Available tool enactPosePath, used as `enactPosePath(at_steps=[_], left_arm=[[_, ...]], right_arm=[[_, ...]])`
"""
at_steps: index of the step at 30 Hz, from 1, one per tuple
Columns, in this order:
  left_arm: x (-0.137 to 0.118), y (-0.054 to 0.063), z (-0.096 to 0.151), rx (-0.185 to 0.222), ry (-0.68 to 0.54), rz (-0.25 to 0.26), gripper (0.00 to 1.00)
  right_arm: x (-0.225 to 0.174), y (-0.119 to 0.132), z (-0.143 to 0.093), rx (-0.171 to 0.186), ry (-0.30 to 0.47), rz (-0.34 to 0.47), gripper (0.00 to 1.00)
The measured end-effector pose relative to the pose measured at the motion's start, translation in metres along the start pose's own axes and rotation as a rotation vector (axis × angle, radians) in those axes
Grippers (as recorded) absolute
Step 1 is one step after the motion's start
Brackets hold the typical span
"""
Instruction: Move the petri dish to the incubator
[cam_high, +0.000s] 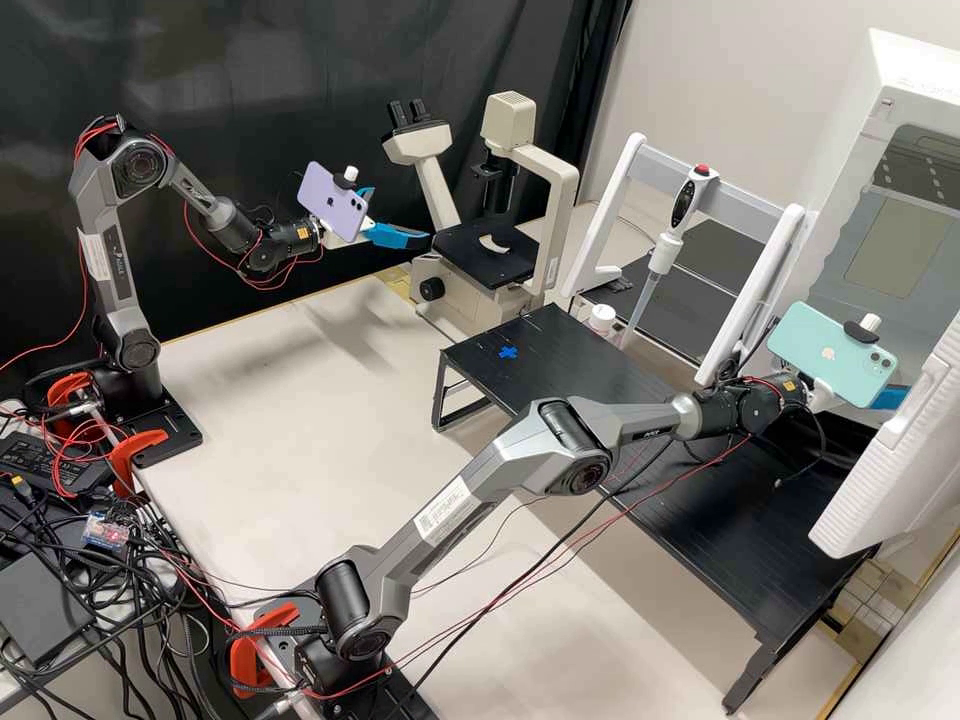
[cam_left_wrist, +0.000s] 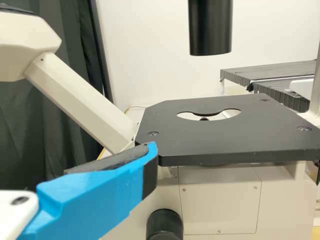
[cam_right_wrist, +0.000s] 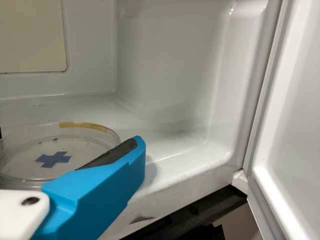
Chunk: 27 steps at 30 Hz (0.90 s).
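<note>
Counting one clear, round, shallow petri dish (cam_right_wrist: 27, 145) inside the white incubator (cam_high: 920, 80), I see its tan rim strip and one blue cross within; its roundness gives no long axis. My right pincer (cam_high: 888, 398) is at it, clamped or not I cannot tell; my left pincer (cam_high: 402, 216) stands apart.

In the high view the microscope (cam_high: 495, 262) stands at the counter's (cam_high: 260, 400) far edge. To its right a raised shelf (cam_high: 590, 380) runs from beside it toward the near right, with a cross (cam_high: 508, 352) near the shelf's left end. Behind the shelf stands a frame (cam_high: 612, 218) with a pipette (cam_high: 645, 300) on its crossbar; a bottle (cam_high: 602, 318) is near the pipette's lower end. The incubator (cam_high: 920, 90) is at the right, and the petri dish (cam_right_wrist: 85, 145) lies on its floor.
</note>
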Motion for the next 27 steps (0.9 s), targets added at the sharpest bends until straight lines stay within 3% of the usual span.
enactPosePath(at_steps=[5,13,16,22,27], left_arm=[[0.000,0.000,0.000,0.000,0.000,0.000,1.00],[0.000,0.000,0.000,0.000,0.000,0.000,1.00],[0.000,0.000,0.000,0.000,0.000,0.000,1.00],[0.000,0.000,0.000,0.000,0.000,0.000,1.00],[0.000,0.000,0.000,0.000,0.000,0.000,1.00]], right_arm=[[-0.005,-0.010,0.006,0.005,-0.006,-0.035,1.00],[-0.038,0.000,0.013,0.013,0.033,-0.030,1.00],[-0.060,0.010,0.019,0.046,0.034,0.011,1.00],[-0.109,0.016,0.034,0.041,0.028,0.059,1.00],[-0.139,0.019,0.033,0.041,0.074,0.103,1.00]])
